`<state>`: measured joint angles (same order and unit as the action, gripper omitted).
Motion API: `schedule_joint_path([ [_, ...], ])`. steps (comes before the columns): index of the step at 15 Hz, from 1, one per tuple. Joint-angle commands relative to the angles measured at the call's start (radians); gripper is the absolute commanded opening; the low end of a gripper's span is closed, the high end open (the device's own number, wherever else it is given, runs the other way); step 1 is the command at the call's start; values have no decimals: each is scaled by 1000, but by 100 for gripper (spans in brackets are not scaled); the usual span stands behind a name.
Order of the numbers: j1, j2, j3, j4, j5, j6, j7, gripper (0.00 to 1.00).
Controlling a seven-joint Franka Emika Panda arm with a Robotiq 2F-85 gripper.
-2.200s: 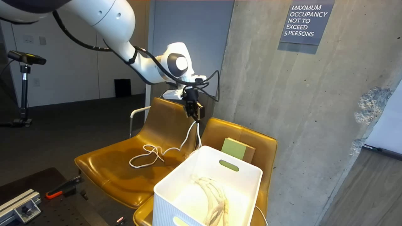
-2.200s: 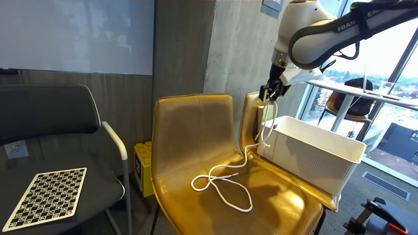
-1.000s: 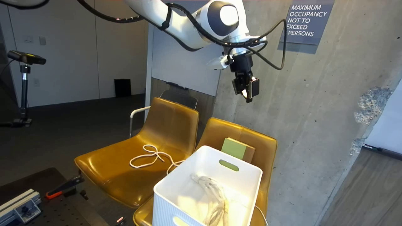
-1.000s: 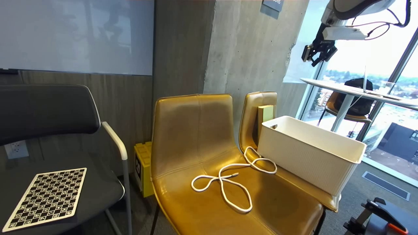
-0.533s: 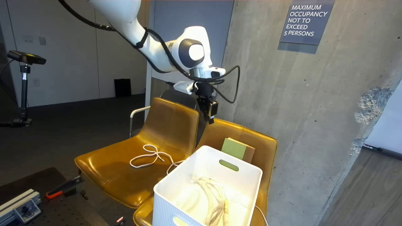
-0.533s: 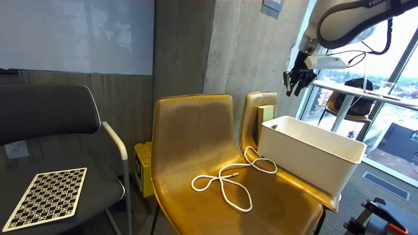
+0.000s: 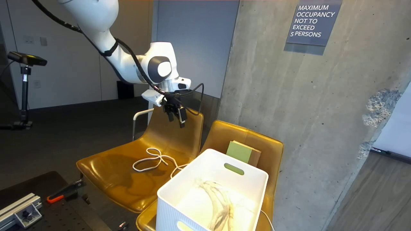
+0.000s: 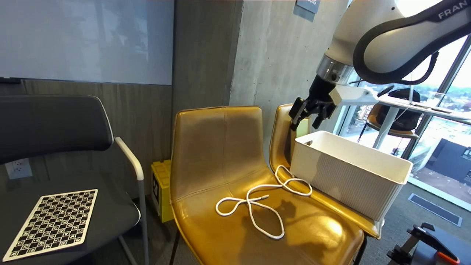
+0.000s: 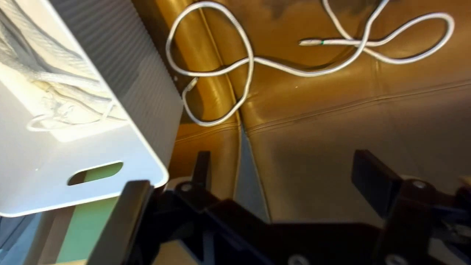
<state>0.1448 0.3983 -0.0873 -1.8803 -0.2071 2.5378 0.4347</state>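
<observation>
Currently, the white rope lies across two brown chairs, at twelve o'clock from the gripper in the wrist view, its long axis roughly nine to three; the fingers stand wide, empty. The white bin sits at ten o'clock.

Slack white rope, crossing itself in loops, across 2 tan chair seats

White rope lies looped beside the bin; higher hangs the tool, jaws apart.
</observation>
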Motion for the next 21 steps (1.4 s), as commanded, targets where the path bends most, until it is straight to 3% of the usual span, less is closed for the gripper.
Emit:
schedule_joint_path([
  [1,72,-6,27,-88,-20,88,40,100],
  [5,186,67,7,-104,-94,167,117,100],
  [9,275,188,-48,-16,-153,193,173,100],
  [16,372,498,-131,292,-164,153,173,100],
  [21,374,688,-193,513,-155,105,115,100],
])
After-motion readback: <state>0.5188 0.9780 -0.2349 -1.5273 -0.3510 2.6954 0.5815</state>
